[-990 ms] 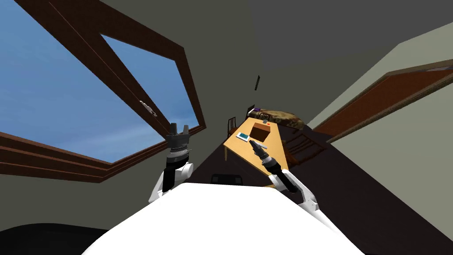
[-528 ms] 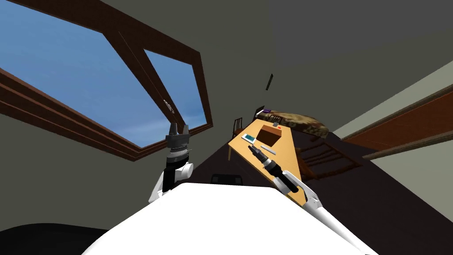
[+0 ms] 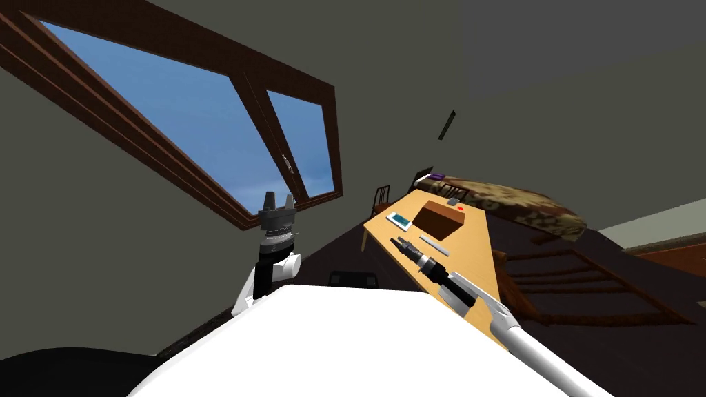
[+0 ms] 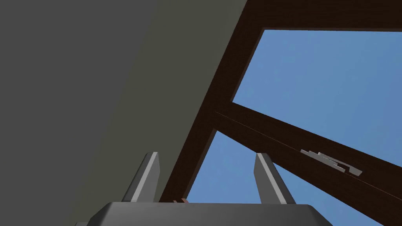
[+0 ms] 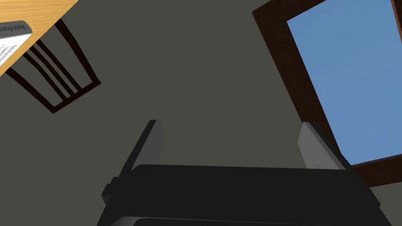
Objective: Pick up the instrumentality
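Seemingly the thing meant, a slim light grey bar (image 3: 434, 245) lies flat on the tan wooden worktop (image 3: 477, 241), near the brown open box (image 3: 441, 217) and just beside the robot's outstretched right arm; its name alone does not settle which of the small things is the instrumentality. The right pincer (image 3: 395, 241) hangs over the worktop's window-side edge, near the bar but apart from it, and holds nothing. In the right wrist view the right pincer (image 5: 231, 141) has its fingers (image 5: 154, 138) spread wide, with a wall between them. A flat teal and white thing (image 3: 400, 220) lies a little farther along the same edge. The right wrist view catches a worktop corner (image 5: 39, 10) carrying a flat grey and white thing with printed letters (image 5: 11, 37), and below it the dark slats of a chair (image 5: 59, 84). Beyond the box sit a small grey thing (image 3: 453, 201) and a small red one (image 3: 460, 207). A dark chair (image 3: 380, 198) stands at the worktop's far end, another chair (image 3: 551, 276) along its other side, and a bed with a mottled cover (image 3: 524, 203) behind. The left pincer (image 3: 278, 202) is raised before the brown-framed window (image 3: 207, 131); in its wrist view the left pincer (image 4: 208, 176) is spread and empty.
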